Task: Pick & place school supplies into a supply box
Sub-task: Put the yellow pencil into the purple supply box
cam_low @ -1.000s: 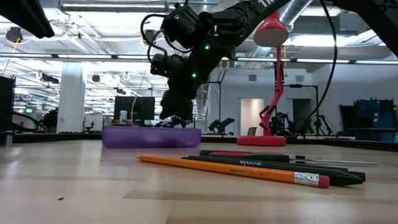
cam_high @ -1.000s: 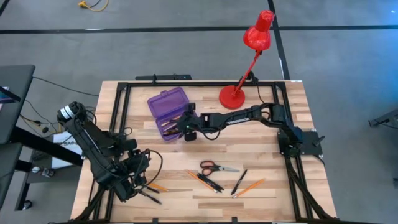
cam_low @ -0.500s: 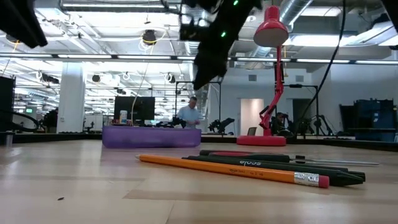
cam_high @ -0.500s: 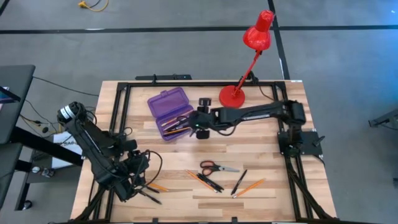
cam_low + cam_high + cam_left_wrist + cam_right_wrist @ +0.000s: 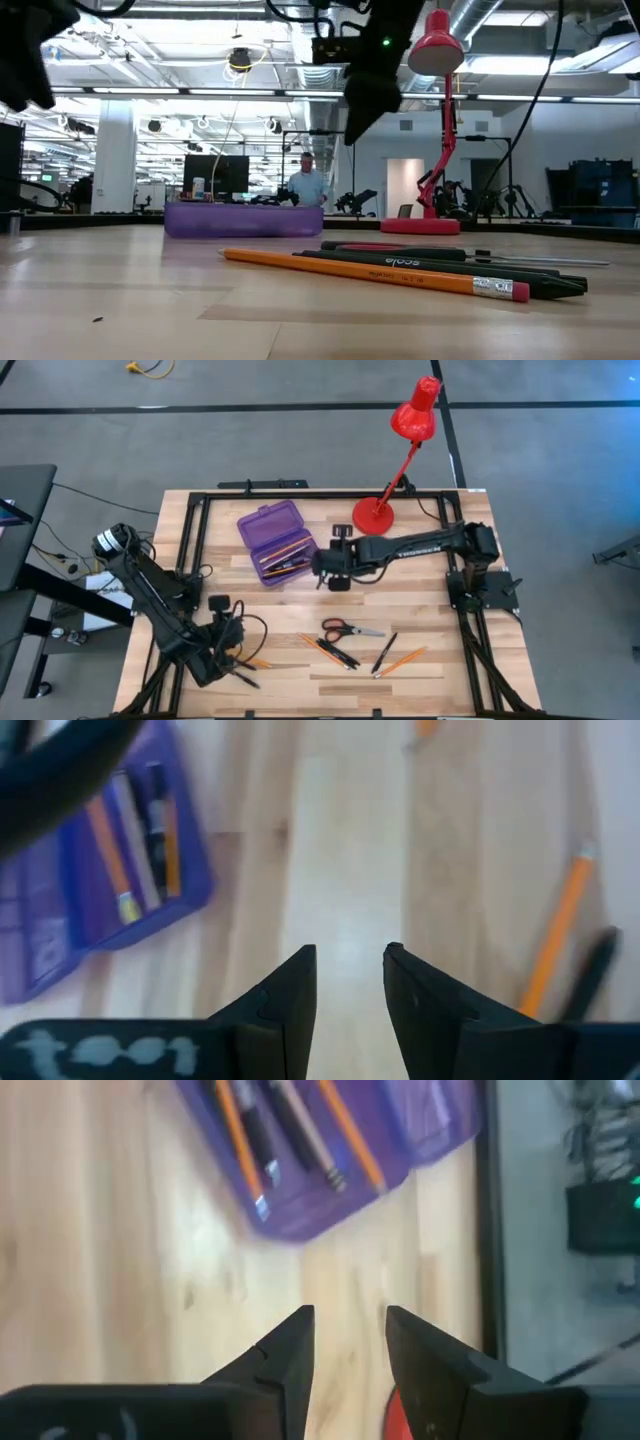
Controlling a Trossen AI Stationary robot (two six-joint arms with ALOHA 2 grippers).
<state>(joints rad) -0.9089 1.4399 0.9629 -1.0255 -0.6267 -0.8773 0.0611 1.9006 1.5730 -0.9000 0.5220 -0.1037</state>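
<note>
Supply box (image 5: 274,543) lies left of red lamp (image 5: 388,472), behind loose pencils (image 5: 402,659).

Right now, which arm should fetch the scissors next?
Probably the right. Its gripper hangs empty beside the box, the scissors straight toward the front edge. The left gripper sits by the front-left pencil.

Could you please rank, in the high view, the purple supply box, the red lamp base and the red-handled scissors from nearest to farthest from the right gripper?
From the right gripper:
1. Purple supply box, just beside it toward the left arm.
2. Red lamp base, at the table's far edge.
3. Red-handled scissors, toward the near edge.
</note>
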